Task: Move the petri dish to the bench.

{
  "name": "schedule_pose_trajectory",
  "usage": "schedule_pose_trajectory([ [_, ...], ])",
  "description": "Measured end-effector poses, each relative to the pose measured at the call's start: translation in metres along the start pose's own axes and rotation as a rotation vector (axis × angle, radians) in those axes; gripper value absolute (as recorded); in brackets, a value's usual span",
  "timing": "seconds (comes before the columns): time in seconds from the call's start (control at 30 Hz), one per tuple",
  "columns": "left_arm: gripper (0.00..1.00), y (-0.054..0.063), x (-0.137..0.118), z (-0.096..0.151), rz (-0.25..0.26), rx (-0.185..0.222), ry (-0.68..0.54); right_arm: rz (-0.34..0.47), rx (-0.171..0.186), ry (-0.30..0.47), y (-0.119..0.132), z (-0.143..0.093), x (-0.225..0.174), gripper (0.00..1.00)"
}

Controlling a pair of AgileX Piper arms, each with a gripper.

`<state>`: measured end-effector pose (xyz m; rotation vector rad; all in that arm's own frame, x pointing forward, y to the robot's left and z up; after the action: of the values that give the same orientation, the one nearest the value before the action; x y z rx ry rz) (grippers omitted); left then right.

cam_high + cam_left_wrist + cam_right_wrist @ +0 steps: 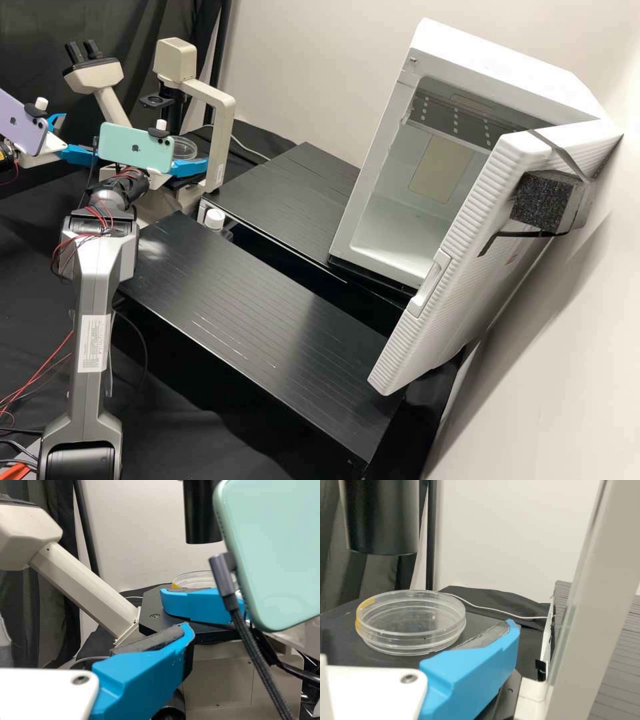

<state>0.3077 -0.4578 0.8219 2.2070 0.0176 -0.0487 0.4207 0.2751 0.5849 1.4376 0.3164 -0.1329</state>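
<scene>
The clear petri dish (185,148) lies on the microscope's stage, behind a blue finger of my right gripper (191,167). In the right wrist view the round dish (410,625), with a yellow mark on its rim, rests flat on the black stage (340,640); my right gripper (509,630) has one finger beside it, its grey pad bare. My left gripper (79,137) stands open and empty at the microscope's left. In the left wrist view a finger of my left gripper (184,632) is in front of the stage, apart from the dish (195,578).
Two black bench platforms (253,300) (293,200) extend right of the microscope (223,120). A white-capped bottle (215,219) stands between them. At the right is a white incubator (373,200) with its door (460,267) open. A white microscope post (592,600) rises beside my right gripper.
</scene>
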Motion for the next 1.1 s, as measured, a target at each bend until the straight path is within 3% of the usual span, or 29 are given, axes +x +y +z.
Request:
schedule_pose_trajectory([
  [0.6, 1.0, 0.0, 0.0, 0.0, 0.0, 0.0, 0.0, -0.004, -0.003, -0.009, -0.004, 0.0012, 0.0043, 1.0],
  [0.63, 1.0, 0.0, 0.0, 0.0, 0.0, 0.0, 0.0, -0.005, -0.004, -0.01, -0.0047, 0.0017, 0.0046, 0.0],
  [1.1, 1.0, 0.0, 0.0, 0.0, 0.0, 0.0, 0.0, -0.013, 0.01, -0.009, -0.0069, 0.0024, 0.0053, 0.0],
])
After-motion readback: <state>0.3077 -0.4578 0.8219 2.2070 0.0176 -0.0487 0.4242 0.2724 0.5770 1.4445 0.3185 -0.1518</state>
